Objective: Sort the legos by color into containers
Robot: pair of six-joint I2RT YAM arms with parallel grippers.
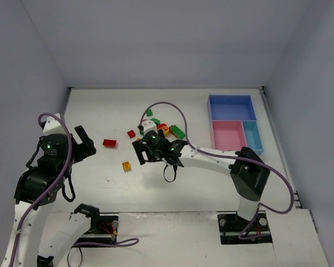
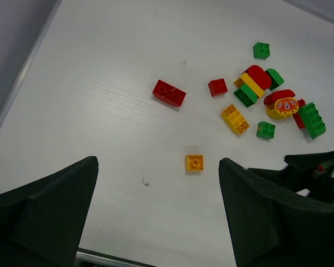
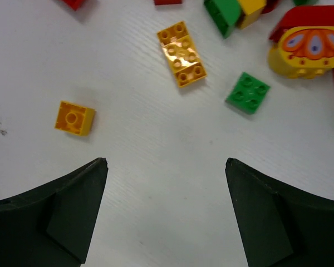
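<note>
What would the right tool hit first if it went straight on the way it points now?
Probably the bare white tabletop: the open right tool has no brick in its gap. The yellow-orange two-by-four plastic brick and the green square plastic brick lie farther ahead, though depth is unclear.

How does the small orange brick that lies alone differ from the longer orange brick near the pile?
The small orange brick is square and shows its hollow underside; the longer orange brick is oblong with two rows of studs. The small one lies apart from the others; the longer one lies close to a green square brick. Both are yellow-orange and lie on the table.
</note>
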